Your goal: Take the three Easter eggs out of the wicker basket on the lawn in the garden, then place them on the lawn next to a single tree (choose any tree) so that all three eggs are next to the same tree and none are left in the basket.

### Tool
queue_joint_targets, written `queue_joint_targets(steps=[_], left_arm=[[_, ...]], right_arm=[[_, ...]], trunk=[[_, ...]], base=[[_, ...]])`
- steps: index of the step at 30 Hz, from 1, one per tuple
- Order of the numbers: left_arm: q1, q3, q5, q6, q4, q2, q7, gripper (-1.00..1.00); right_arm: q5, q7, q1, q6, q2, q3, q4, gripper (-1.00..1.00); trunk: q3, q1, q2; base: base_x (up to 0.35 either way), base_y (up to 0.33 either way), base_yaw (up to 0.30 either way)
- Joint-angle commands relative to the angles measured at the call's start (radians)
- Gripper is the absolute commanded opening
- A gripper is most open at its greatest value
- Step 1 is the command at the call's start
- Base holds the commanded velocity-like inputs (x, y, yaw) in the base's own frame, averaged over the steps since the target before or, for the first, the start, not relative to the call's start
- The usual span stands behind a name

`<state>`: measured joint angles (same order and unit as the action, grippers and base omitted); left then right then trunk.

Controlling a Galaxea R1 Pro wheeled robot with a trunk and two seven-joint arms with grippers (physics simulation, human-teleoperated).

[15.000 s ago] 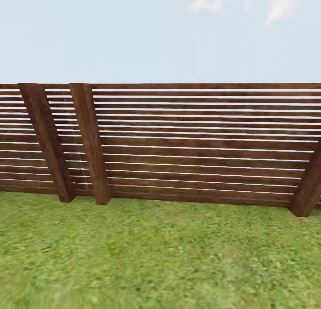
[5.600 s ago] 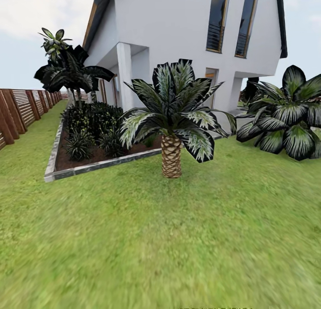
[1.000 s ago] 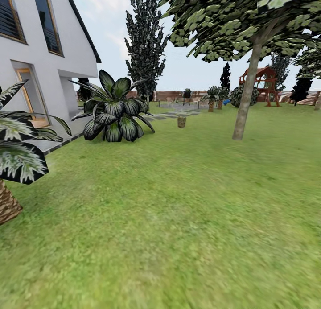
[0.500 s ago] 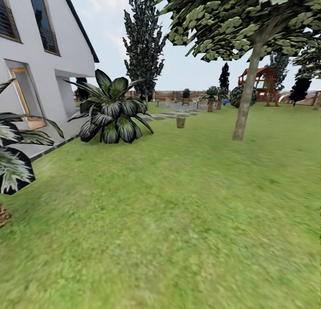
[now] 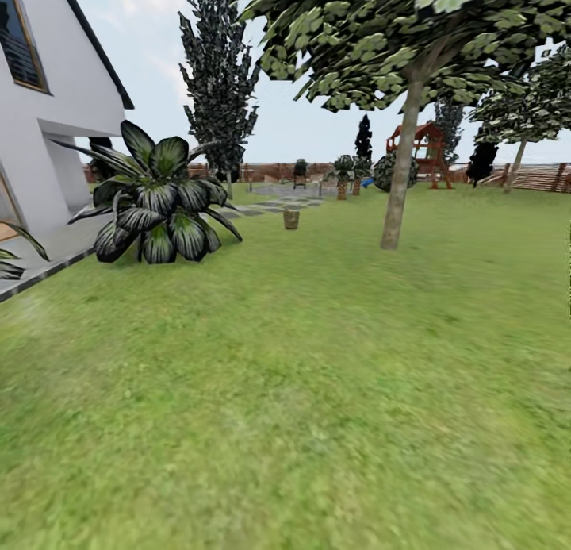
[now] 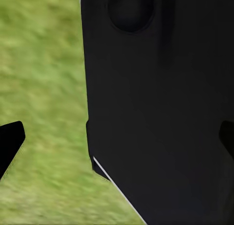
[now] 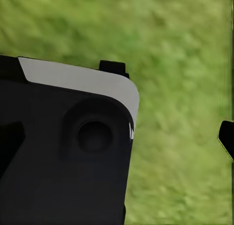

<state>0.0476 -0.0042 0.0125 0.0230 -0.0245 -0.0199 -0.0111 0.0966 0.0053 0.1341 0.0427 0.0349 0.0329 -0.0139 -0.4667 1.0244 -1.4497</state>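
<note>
Black fingertips (image 6: 10,140) of the left gripper (image 6: 117,142) peek in at opposite edges of the left wrist view, set wide apart with nothing between them but the robot's own dark body panel (image 6: 161,108) and blurred grass. The right gripper (image 7: 117,137) reads the same way in the right wrist view: one dark fingertip (image 7: 226,137) at one edge, the other at the far edge, spread wide and holding nothing, above a black-and-grey rounded part of the robot's base (image 7: 63,137).

From the head view, the wide mottled green lawn (image 5: 317,391) fills the foreground. Far off on it, near the edge of the grey stepping-stone paving (image 5: 270,205), stands the small light brown wicker basket (image 5: 291,218), upright, its long axis vertical and its mouth facing up; it is too small to tell what lies inside. To its right and somewhat nearer rises the tree with the thick grey-brown trunk (image 5: 400,169), leaning slightly to the right as it climbs into a blocky green canopy. Basket and trunk are well apart.

At left is a white house wall (image 5: 47,137) with a broad-leaved dark green bush (image 5: 159,209) beside it, and a tall dark slim tree (image 5: 218,74) behind. In the distance, a red-roofed playhouse (image 5: 420,141) stands before the dark brown slatted fence (image 5: 539,177).
</note>
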Motion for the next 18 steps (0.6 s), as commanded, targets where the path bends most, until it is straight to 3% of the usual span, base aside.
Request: queue_joint_targets(steps=[1,18], left_arm=[[0.001,0.0,0.001,0.002,-0.002,0.0,-0.001,1.0],[0.0,0.0,0.001,0.002,-0.002,0.0,-0.001,1.0]], right_arm=[[0.01,0.001,0.001,0.003,0.0,0.002,-0.001,1.0],[0.012,-0.001,0.001,0.002,-0.001,0.003,-0.002,1.0]], trunk=[[-0.001,0.001,0.0],[-0.001,0.001,0.0]], base=[[0.312,-0.074,-0.051],[0.312,-0.082,-0.004]])
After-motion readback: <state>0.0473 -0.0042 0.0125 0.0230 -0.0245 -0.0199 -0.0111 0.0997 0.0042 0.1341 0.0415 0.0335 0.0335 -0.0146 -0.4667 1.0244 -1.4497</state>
